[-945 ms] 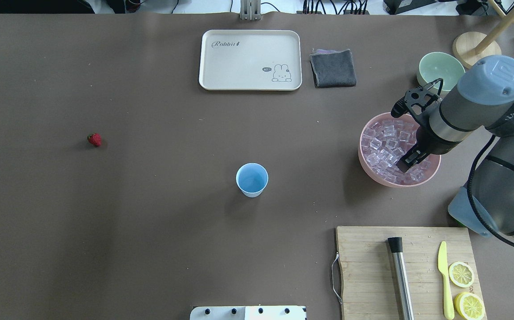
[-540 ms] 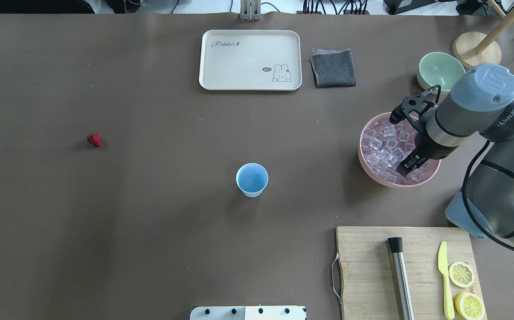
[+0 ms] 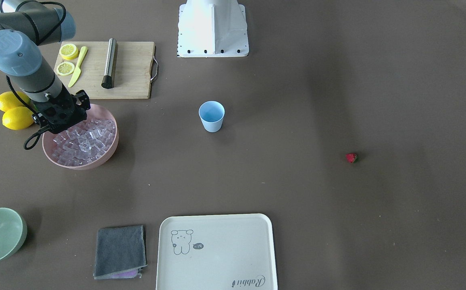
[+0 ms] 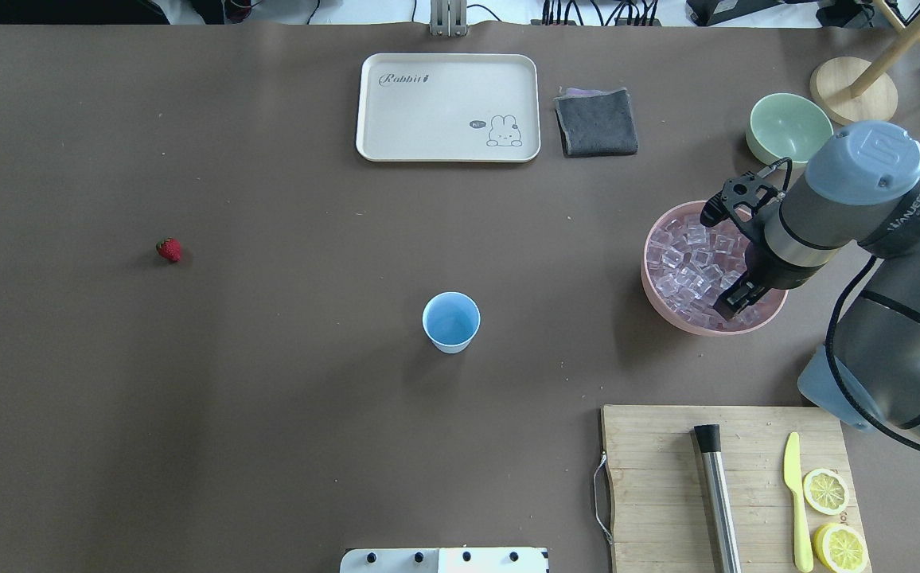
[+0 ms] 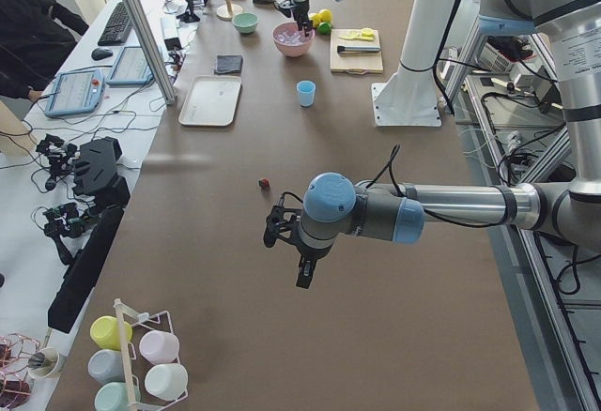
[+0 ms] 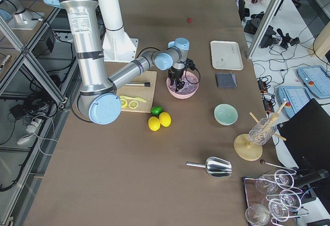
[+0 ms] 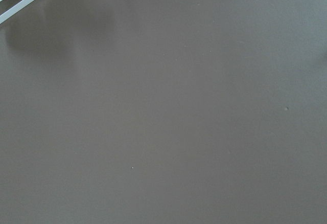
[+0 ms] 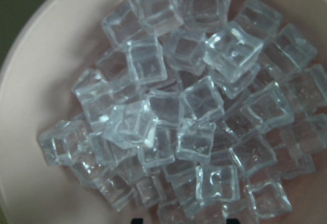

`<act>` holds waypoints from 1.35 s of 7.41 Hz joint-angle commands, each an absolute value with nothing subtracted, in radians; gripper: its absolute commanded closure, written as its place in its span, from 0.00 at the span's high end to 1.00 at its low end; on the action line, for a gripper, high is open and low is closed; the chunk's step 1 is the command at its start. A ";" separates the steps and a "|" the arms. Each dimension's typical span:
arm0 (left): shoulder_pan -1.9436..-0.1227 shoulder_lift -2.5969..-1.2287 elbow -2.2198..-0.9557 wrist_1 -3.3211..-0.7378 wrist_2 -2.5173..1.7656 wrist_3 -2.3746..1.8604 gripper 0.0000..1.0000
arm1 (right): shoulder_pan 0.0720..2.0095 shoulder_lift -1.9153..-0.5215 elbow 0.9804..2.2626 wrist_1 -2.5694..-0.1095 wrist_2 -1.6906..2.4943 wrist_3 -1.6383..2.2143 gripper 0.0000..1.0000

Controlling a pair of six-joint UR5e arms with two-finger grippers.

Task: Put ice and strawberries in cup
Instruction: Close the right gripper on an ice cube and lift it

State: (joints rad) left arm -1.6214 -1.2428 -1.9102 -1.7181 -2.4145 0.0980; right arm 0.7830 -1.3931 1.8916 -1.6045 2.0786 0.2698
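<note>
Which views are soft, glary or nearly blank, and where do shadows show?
Right wrist-mounted: clear ice cubes fill the frame, white glints on them; the rim of the large pink plastic bowl is soft. Left wrist-mounted: almost only brown table, a blurred shadow upper left. Overhead exterior: the small pale-blue plastic tumbler casts a faint shadow.

overhead above, front opposite, both share cup (image 4: 451,322)

The surface (image 4: 269,414) carries one cup (image 4: 450,321), one strawberry (image 4: 169,250), one pink bowl (image 4: 655,302) holding ice cubes (image 8: 168,111) too numerous to count, one green bowl (image 4: 786,127), one tray (image 4: 444,111), one grey cloth (image 4: 595,122), one cutting board (image 4: 651,477), one knife (image 4: 797,501), one metal rod (image 4: 719,501), two lemon halves (image 4: 826,491) and two whole lemons (image 3: 17,118).
</note>
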 commanded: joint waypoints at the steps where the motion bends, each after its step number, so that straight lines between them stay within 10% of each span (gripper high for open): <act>1: -1.621 -1.244 -1.913 -1.718 -2.414 0.098 0.98 | 0.782 -1.396 1.884 -1.605 2.079 0.270 0.62; 6: -1.621 -1.244 -1.913 -1.717 -2.414 0.097 0.98 | 0.776 -1.394 1.879 -1.605 2.079 0.270 0.29; 8: -1.621 -1.244 -1.913 -1.717 -2.414 0.097 0.98 | 0.776 -1.387 1.890 -1.603 2.080 0.270 0.00; 10: -1.621 -1.244 -1.920 -1.717 -2.414 0.095 0.98 | 0.782 -1.381 1.917 -1.608 2.091 0.271 0.00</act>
